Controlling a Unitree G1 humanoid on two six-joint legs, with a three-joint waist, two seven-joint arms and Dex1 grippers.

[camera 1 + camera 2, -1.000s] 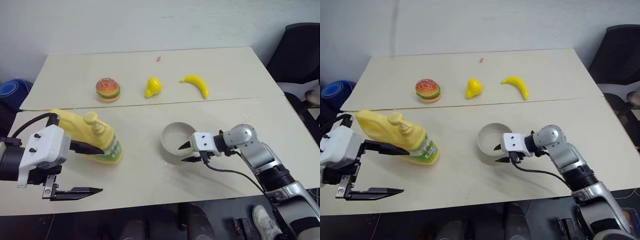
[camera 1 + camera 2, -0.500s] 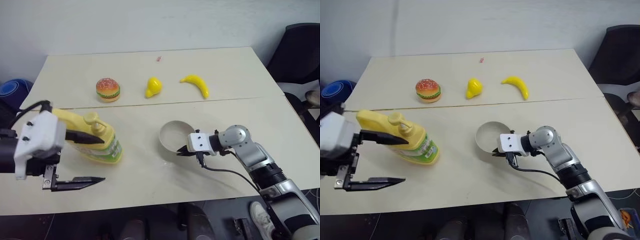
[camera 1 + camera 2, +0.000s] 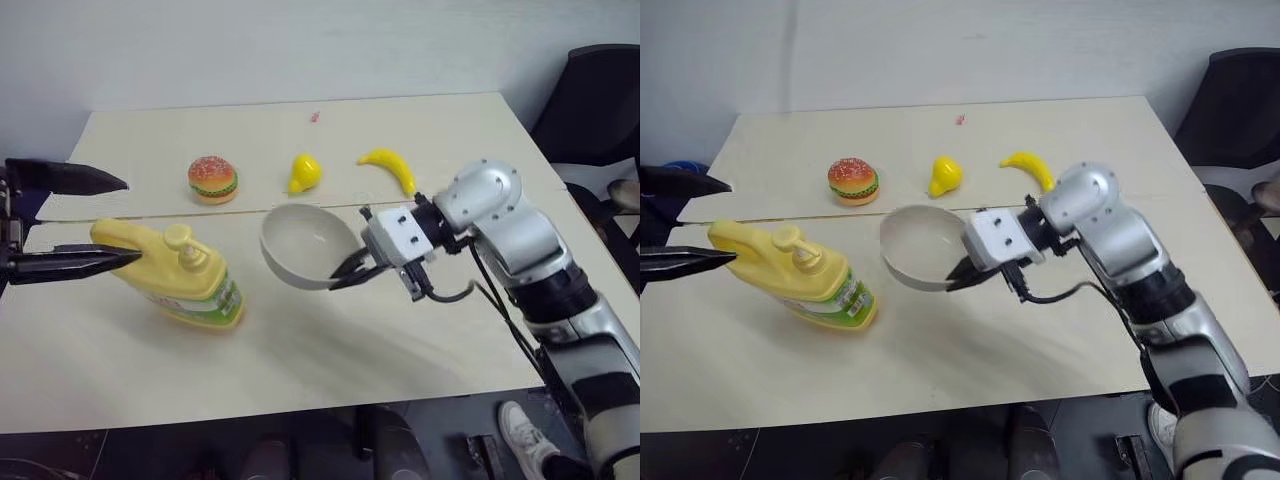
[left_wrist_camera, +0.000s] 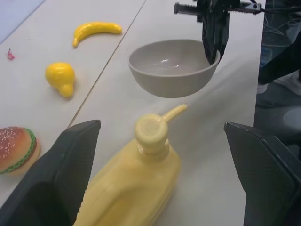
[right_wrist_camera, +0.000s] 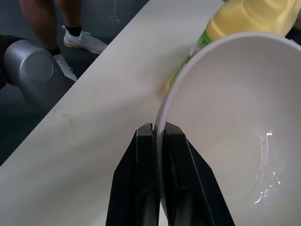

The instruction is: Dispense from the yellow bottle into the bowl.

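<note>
The yellow bottle [image 3: 170, 285] rests on the near table with its pump head [image 4: 151, 128] up and the spout turned toward the bowl. The off-white bowl [image 3: 305, 245] hangs tilted above the table just right of the bottle. My right gripper [image 3: 345, 275] is shut on its rim, and the two fingers [image 5: 141, 155] pinch the thin edge. My left gripper [image 3: 132, 220] is open at the far left, raised over the bottle's handle end. One finger is above that end and one level with it, and neither touches the bottle.
A toy burger [image 3: 212, 178], a yellow pear [image 3: 303, 172] and a banana [image 3: 390, 168] lie on the far table behind a seam. A black chair [image 3: 600, 90] stands at the right. A person's legs [image 5: 70, 28] stand beside the table edge.
My right gripper shut on the bowl's rim, then lifted the bowl off the table and carried it left toward the bottle. My left gripper rose from around the bottle, still open.
</note>
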